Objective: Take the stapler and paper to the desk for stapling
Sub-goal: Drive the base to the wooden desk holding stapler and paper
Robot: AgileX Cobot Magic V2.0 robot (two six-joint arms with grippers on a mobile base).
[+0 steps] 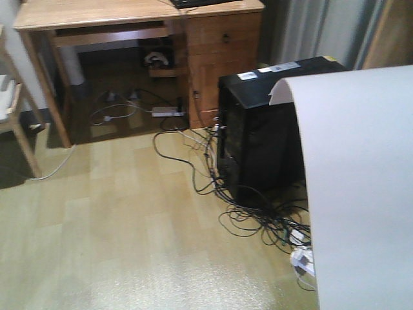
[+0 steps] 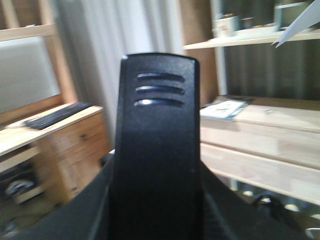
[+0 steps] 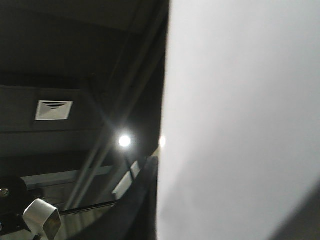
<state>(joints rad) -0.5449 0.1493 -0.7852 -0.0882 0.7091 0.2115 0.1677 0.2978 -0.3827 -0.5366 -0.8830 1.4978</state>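
The black stapler stands upright in the left wrist view, three grooves near its top. My left gripper is shut on it, with a dark finger on each side. The white paper hangs curved at the right of the front view. In the right wrist view the paper fills the right half. My right gripper is shut on its edge, one dark finger against it. The wooden desk stands at the far left, apart from both. Neither gripper shows in the front view.
A black computer tower stands on the floor with tangled cables around it. A wooden chair is at the left edge. A keyboard lies on the desk. Wooden shelves stand to the right.
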